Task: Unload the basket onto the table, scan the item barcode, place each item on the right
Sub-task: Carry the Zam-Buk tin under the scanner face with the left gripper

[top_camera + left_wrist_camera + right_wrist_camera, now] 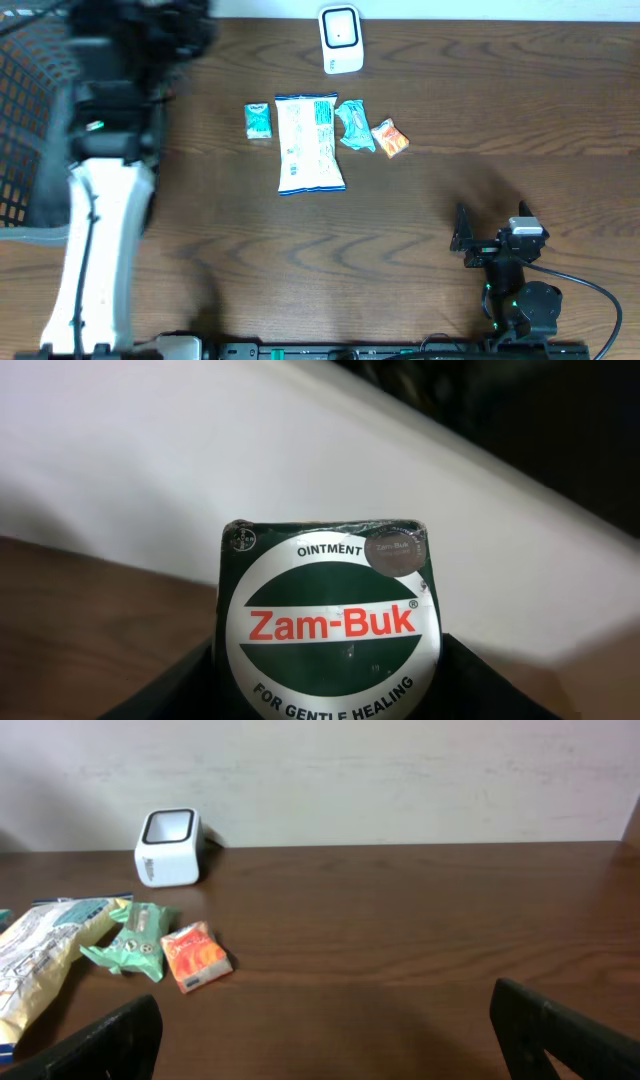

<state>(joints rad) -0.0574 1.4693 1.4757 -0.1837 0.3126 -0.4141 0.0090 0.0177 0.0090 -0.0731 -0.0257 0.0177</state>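
Closest to the left wrist camera, a green ointment box (330, 625) fills the lower middle of the frame, upright, its round white label facing the lens. The left gripper (325, 695) is clamped on it, with dark fingers (185, 700) showing at both lower sides. Behind the box are the brown table (90, 620) and a white wall (150, 450).

In the right wrist view the right gripper (322, 1025) is spread wide with nothing between its fingers, which sit in the two lower corners. Beyond, at the left of the frame, an orange packet (195, 958), a green wrapper (135, 948) and a pale snack bag (40, 960) lie in a row. The white scanner (170, 847) stands farther back at the upper left, near the wall.
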